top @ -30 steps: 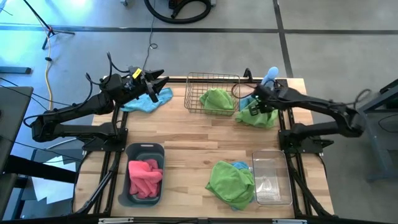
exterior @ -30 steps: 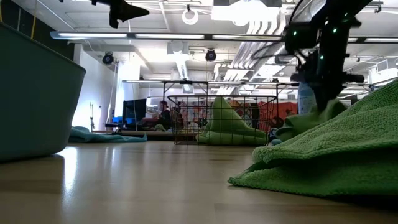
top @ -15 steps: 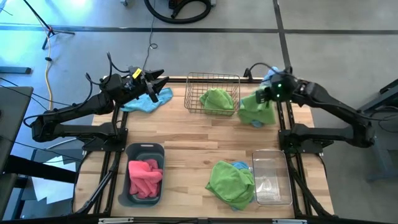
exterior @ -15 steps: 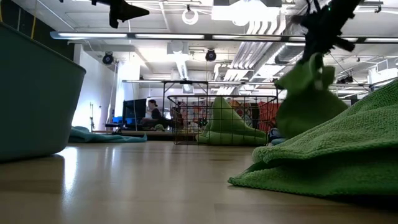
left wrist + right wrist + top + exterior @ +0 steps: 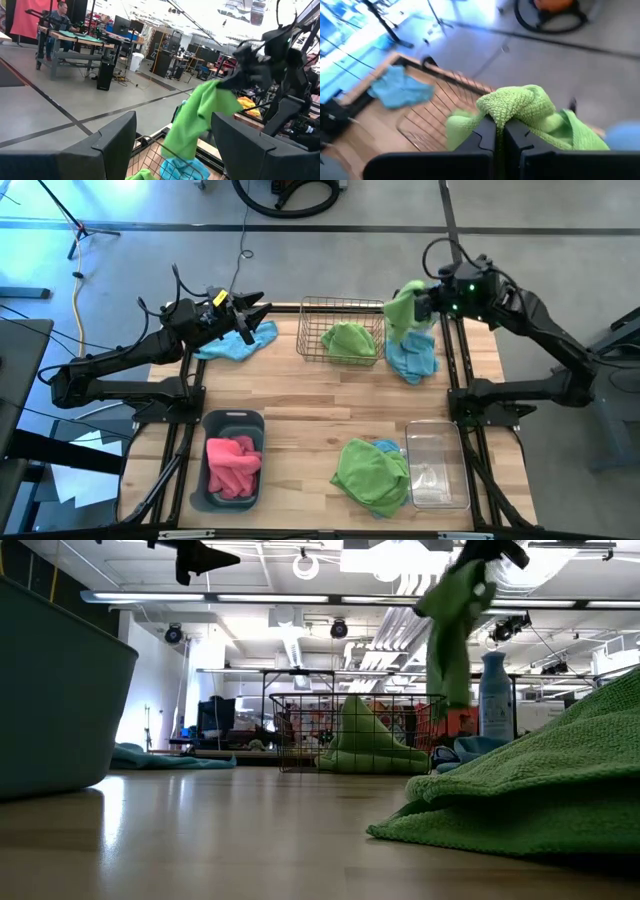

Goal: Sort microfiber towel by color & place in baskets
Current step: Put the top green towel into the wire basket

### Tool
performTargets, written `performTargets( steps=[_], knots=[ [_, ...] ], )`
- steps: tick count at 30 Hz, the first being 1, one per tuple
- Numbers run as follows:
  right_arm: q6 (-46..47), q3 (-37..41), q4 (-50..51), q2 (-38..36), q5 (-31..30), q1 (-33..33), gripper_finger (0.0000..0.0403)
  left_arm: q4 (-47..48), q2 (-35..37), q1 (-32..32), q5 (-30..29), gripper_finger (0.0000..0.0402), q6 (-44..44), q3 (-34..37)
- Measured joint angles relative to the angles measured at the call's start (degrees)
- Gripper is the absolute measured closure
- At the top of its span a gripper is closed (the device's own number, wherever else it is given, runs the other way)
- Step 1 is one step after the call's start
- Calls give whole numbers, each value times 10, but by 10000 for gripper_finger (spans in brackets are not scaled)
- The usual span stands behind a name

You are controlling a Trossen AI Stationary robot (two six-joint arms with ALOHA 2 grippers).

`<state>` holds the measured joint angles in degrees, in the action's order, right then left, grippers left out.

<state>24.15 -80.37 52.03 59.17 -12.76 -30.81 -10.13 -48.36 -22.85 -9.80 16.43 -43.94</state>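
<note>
Green microfiber, a towel [image 5: 402, 307], hangs pinched in our right end effector [image 5: 422, 304], whose fingers are clenched on a fold of it; we have it lifted clear of the counter [image 5: 310, 400] near the far right corner, just beside the wire-mesh basket [image 5: 342, 330], so it drapes free instead of dragging on the blue towel [image 5: 412, 358] lying beneath it. We judge the basket is its destination, since another green towel [image 5: 349, 339] already sits inside it; the next move calls for carrying the cloth over the basket's rim before letting go, and a low trailing corner could catch on the wire. The dark tub [image 5: 231, 460] at the near left corner holds pink towels [image 5: 233, 464], and the clear tub [image 5: 436, 465] at the near right edge looks empty, presumably meant for blue ones. A green towel with a blue one under it [image 5: 371, 473] lies just beside the clear tub, not yet sorted. Our left end effector [image 5: 252, 314] waits with its fingers spread, holding nothing, above a blue towel [image 5: 236, 344] at the far left corner.
</note>
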Motion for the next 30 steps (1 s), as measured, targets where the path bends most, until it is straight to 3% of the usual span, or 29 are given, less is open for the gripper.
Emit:
performTargets(
  steps=[15,22,30],
  knots=[
    [-98,-170,-77,183,38,49,403,0,0,0,0,156,0,0],
    [-111,-182,-107,243,66,50,403,0,0,0,0,156,0,0],
    [-111,-182,-76,295,84,50,403,0,0,0,0,156,0,0]
  ],
)
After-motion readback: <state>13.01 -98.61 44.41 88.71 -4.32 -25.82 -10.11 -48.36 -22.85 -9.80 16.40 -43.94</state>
